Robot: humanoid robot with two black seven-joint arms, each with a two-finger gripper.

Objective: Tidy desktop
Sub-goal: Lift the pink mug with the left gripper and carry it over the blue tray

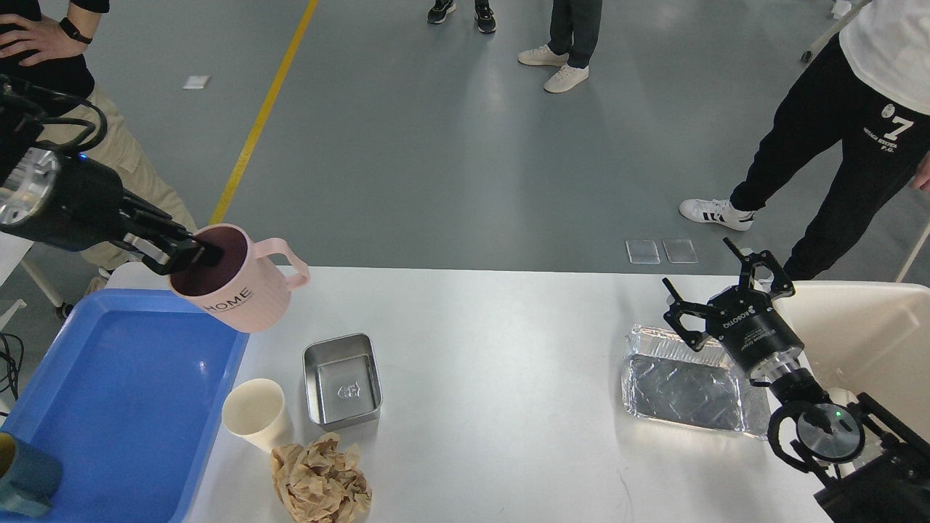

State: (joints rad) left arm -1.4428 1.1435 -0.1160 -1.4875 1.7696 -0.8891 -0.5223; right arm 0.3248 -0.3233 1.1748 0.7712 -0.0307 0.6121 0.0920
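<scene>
The left pincer [190,254] grips a tilted pink mug [240,280] by its rim, above the blue tray's [123,392] edge. Below it stand an empty paper cup [256,414] and empty steel tin [343,379]. The right pincer [716,283] hangs open over a foil tray [683,388]. Beneath both spreads the smooth white desktop [494,363].

- The desktop [494,341] is plain white.
- At 9 o'clock, the mug [236,280] is pale pink, dark inside, with black letters "HOME".
- At 8 o'clock, the tray [131,385] is bright blue.
- The paper cup [256,414] is cream.
- At 7 o'clock, the crumpled paper [321,481] is light brown.
- The small tin [343,379] is grey metal.
- At 4 o'clock, the foil tray [683,388] is shiny silver.
- The bin [864,327] is beige.
</scene>
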